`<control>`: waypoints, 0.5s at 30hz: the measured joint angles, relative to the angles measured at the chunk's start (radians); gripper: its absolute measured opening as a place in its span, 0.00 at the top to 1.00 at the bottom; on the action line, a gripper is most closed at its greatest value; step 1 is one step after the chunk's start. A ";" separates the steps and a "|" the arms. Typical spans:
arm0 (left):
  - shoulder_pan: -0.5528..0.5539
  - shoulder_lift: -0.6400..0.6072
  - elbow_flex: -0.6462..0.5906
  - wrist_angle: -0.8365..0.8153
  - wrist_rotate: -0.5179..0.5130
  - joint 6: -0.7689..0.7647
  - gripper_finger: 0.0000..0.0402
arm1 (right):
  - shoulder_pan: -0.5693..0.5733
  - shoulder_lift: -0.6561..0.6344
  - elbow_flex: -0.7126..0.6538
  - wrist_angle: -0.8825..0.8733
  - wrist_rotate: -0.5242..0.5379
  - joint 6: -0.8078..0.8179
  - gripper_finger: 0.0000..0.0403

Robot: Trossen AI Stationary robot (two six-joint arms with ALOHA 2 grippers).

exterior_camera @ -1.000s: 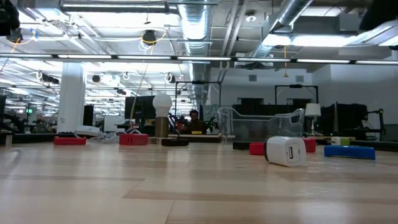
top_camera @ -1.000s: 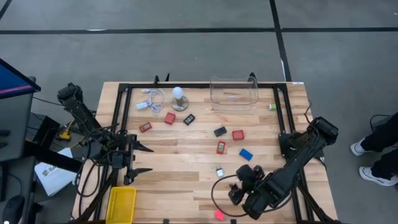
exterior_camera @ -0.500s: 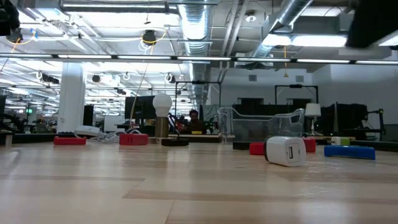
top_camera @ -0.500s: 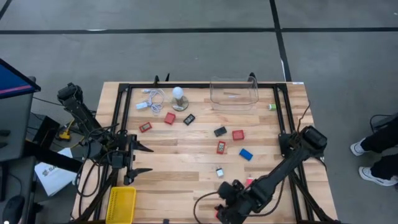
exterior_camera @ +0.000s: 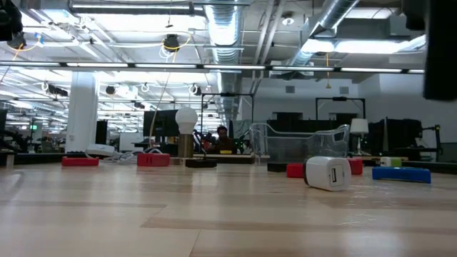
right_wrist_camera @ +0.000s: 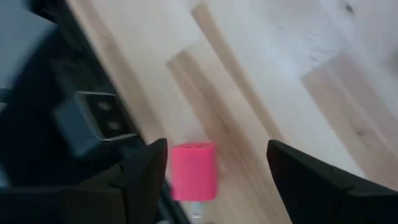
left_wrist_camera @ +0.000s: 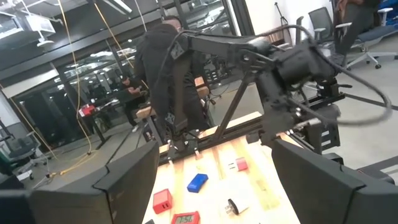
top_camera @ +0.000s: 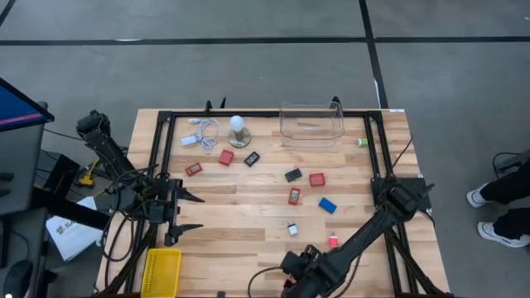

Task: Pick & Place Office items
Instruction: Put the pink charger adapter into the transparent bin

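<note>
Small blocks lie flat over the middle of the table: red ones (top_camera: 316,179), black ones (top_camera: 292,175), a blue one (top_camera: 328,204), a white plug block (top_camera: 291,228) and a pink one (top_camera: 333,242). My right gripper (top_camera: 293,280) hangs open over the table's near edge. In the right wrist view a second pink block (right_wrist_camera: 194,171) lies flat on the wood between its two fingers, close to one finger and apart from the other. My right gripper (right_wrist_camera: 217,180) hides that block in the high view. My left gripper (top_camera: 195,211) waits open near the table's left side.
A clear bin (top_camera: 311,122) stands at the far edge and a yellow bin (top_camera: 161,271) at the near left corner. A white bulb on a round base (top_camera: 238,131) and a coiled cable (top_camera: 203,132) lie far left. A black frame (top_camera: 374,149) borders the table.
My right gripper has swung toward the table's left along the near edge and come over the pink block lying there. The arm's move has uncovered the other pink block farther in. The blocks have kept their places.
</note>
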 joint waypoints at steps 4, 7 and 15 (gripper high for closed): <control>0.000 0.000 0.000 0.000 0.000 0.000 0.23 | 0.001 0.110 0.170 -0.156 -0.020 -0.033 0.33; 0.000 0.000 0.000 0.000 0.000 0.000 0.23 | 0.001 0.164 0.272 -0.216 -0.020 -0.062 0.33; 0.000 0.000 0.000 0.000 0.000 0.009 0.23 | 0.003 0.212 0.349 -0.242 -0.024 -0.078 0.33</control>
